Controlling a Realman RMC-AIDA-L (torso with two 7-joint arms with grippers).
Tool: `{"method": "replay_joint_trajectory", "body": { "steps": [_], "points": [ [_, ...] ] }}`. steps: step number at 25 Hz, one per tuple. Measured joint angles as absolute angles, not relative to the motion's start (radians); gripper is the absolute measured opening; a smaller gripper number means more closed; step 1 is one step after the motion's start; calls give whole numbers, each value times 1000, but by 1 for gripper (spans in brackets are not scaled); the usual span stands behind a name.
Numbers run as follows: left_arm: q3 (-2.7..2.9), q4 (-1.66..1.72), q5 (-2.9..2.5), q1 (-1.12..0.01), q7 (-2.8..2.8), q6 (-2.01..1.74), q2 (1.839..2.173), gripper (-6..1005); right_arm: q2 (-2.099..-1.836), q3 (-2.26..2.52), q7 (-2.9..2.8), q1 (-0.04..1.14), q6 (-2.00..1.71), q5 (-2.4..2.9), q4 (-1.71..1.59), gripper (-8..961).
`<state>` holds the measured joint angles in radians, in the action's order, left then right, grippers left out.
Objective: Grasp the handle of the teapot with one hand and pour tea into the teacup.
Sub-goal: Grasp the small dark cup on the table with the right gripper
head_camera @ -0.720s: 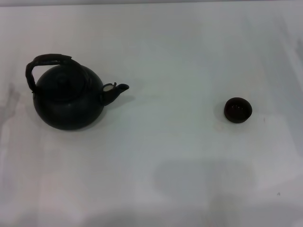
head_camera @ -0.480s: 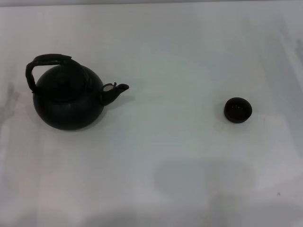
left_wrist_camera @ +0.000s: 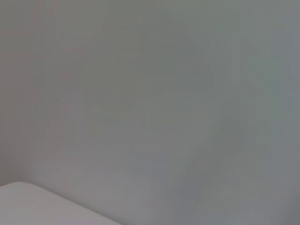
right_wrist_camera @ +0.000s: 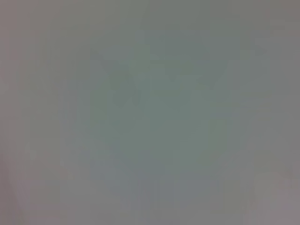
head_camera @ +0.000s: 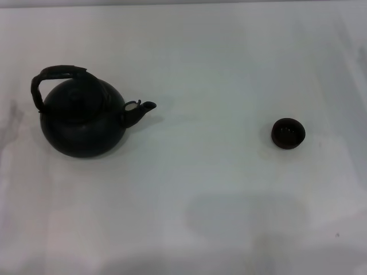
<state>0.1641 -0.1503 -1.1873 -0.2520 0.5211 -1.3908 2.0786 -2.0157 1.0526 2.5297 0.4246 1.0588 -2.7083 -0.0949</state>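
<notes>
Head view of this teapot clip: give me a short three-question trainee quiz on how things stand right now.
1. True or false: the teapot stands upright on the table with its lid on.
2. Which way does the spout point? A) toward the teacup B) away from the teacup C) straight at the camera
3. Fill in: the handle arches over the ____.

Key
1. True.
2. A; the cup sits apart, on the robot's right.
3. Lid. No gripper shows in any view.
</notes>
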Motion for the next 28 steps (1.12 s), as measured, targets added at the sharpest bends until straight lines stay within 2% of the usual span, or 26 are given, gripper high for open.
{"method": "replay_joint_trajectory", "body": {
  "steps": [7, 11, 15, 20, 23, 28],
  "points": [
    [159, -149, -1184, -252, 520, -1396, 2080, 878, -2012, 1080, 2447, 464, 966, -2699, -122, 825],
    [155, -150, -1173, -248, 520, -1424, 2083, 877, -1997, 1137, 2313, 461, 958, -2648, -204, 825],
    [154, -150, -1170, -248, 526, -1424, 2080, 877, -1947, 1167, 2097, 460, 952, -2451, -334, 825],
    [154, -150, -1161, -248, 527, -1426, 2080, 877, -1853, 1162, 1763, 464, 1000, -2121, -510, 825],
    [155, -150, -1160, -248, 528, -1430, 2079, 876, -1800, 1159, 1691, 461, 1151, -1922, -626, 825],
    [154, -155, -1136, -245, 528, -1430, 2080, 876, -1780, 1158, 1560, 459, 1276, -1646, -756, 825]
  ]
}}
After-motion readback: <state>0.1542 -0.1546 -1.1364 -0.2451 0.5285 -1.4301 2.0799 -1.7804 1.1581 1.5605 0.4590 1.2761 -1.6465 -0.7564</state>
